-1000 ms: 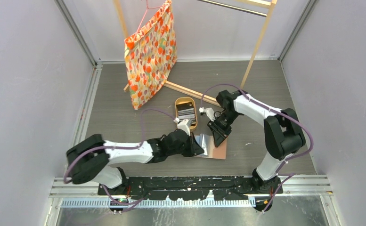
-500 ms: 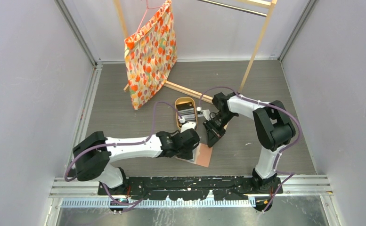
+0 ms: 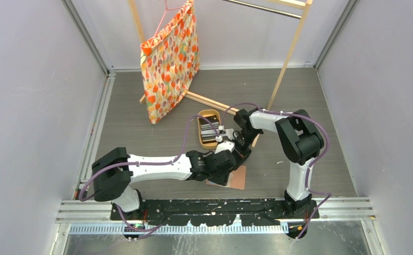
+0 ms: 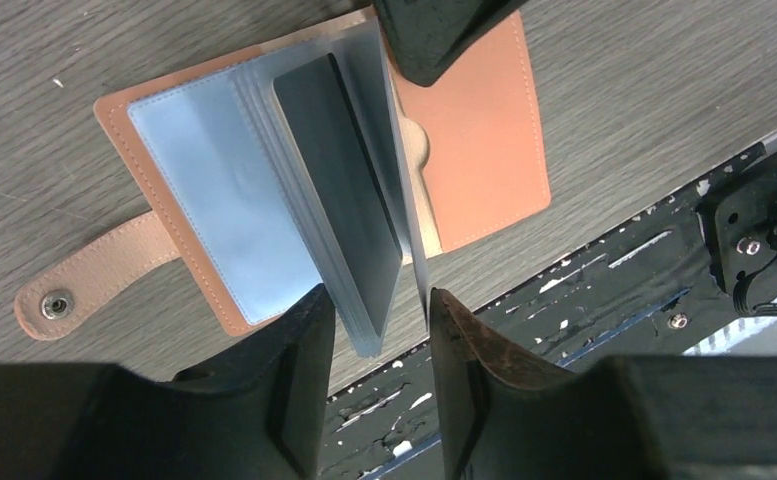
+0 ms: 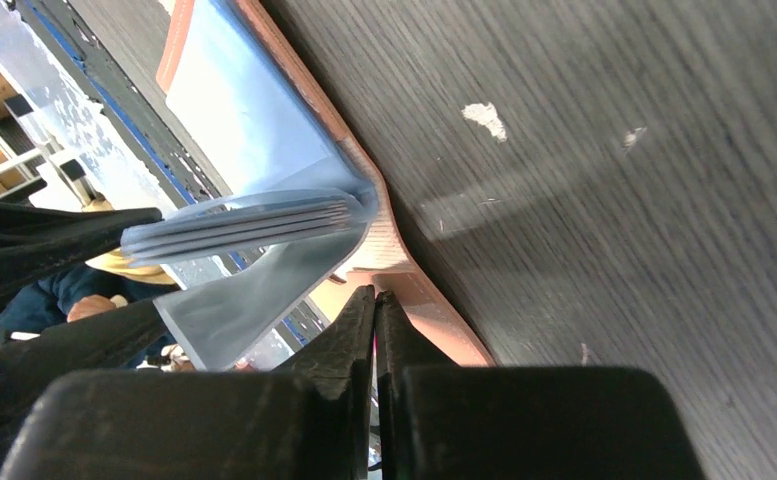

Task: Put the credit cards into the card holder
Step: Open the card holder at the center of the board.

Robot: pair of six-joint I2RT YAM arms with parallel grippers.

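- My left claw [image 4: 379, 298] is part open over the card holder [image 4: 484, 150]. Its fingers stand either side of the near edge of the fanned blue sleeves [image 4: 214, 200] and have hold of nothing.
- One clear sleeve [image 4: 401, 180] stands upright in that gap, near my right-hand finger. The rest of the stack leans toward the other finger.
- My right claw [image 5: 375, 295] is closed, its tips down on the tan cover beside the spine. I cannot tell whether anything thin sits between the fingers.
- The card holder lies open and flat on the table [image 4: 664, 80], just ahead of my bases, with its snap tab [image 4: 84, 285] spread out to one side.
- One dark card [image 4: 339, 190] already sits in a sleeve. The remaining credit cards [image 3: 210, 127] lie in the oval wooden tray [image 3: 200, 134], just beyond the wallet.
- I judge the step in hand to be opening a free pocket.
- To do it well, I keep the right tips pressing so the cover cannot slide or fold shut.
- I part the leaves with the left fingers only lightly, since thin plastic creases easily.
- The mouth of the chosen sleeve should face the tray before a card is fetched.
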